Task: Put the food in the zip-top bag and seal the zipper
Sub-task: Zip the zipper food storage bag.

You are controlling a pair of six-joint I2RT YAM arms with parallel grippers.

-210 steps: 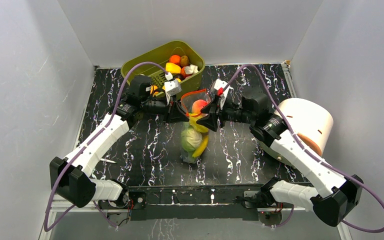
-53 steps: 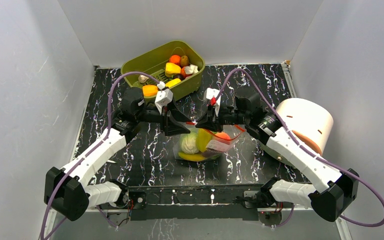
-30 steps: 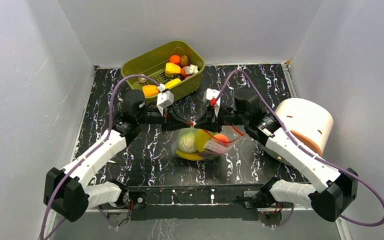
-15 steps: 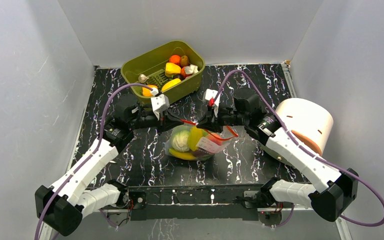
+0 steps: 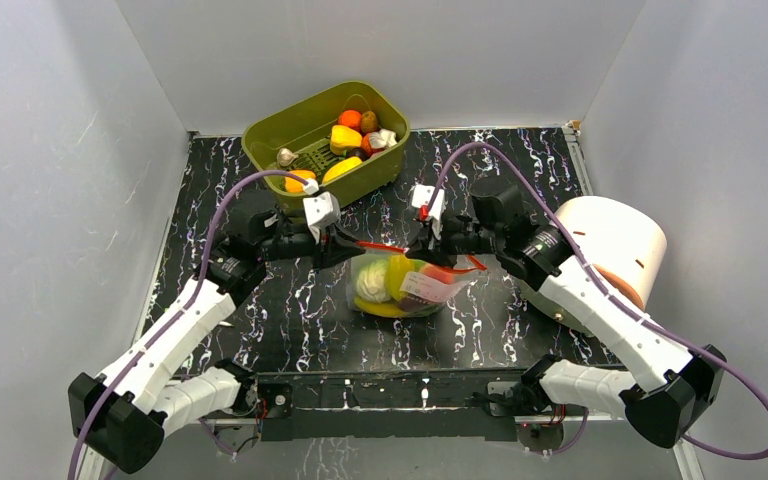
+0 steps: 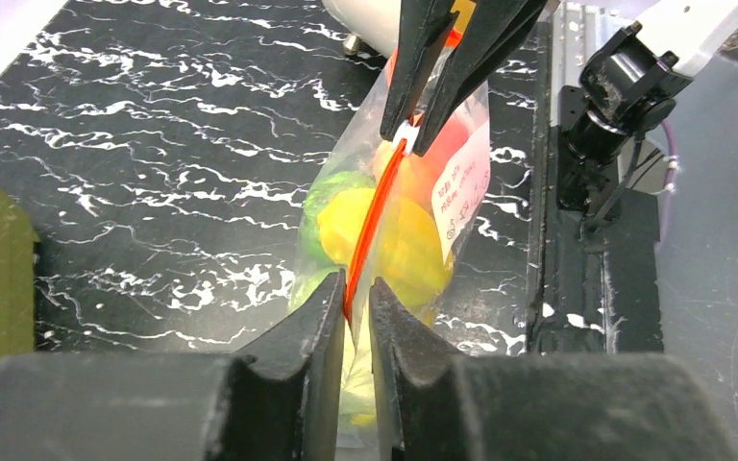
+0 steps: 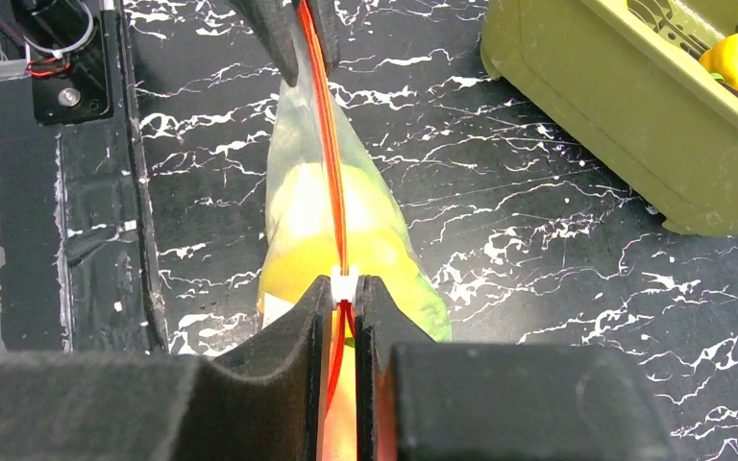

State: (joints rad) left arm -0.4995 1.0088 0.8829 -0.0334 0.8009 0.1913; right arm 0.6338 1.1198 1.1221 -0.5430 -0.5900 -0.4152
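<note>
The clear zip-top bag (image 5: 400, 285) hangs just above the black table, holding a pale green cabbage (image 5: 368, 280), yellow pieces (image 6: 408, 250) and a red-orange piece (image 5: 443, 272). Its red-orange zipper (image 6: 377, 206) runs taut between the two grippers. My right gripper (image 7: 345, 280) is shut on the white slider (image 7: 345, 285) partway along the strip. My left gripper (image 6: 356, 281) stands at the left end, jaws a narrow gap apart. The strip lies between them against one finger. More food sits in the olive tub (image 5: 325, 130).
The olive-green tub (image 7: 615, 125) stands at the back left, close behind the left gripper (image 5: 352, 245). A white cylinder (image 5: 605, 245) sits at the right edge beside the right arm. Grey walls close in on three sides of the table.
The left gripper slid left along the zipper, away from the right one, and its jaws have now parted slightly. The bag shifted a little to the right. The right gripper kept its hold.
</note>
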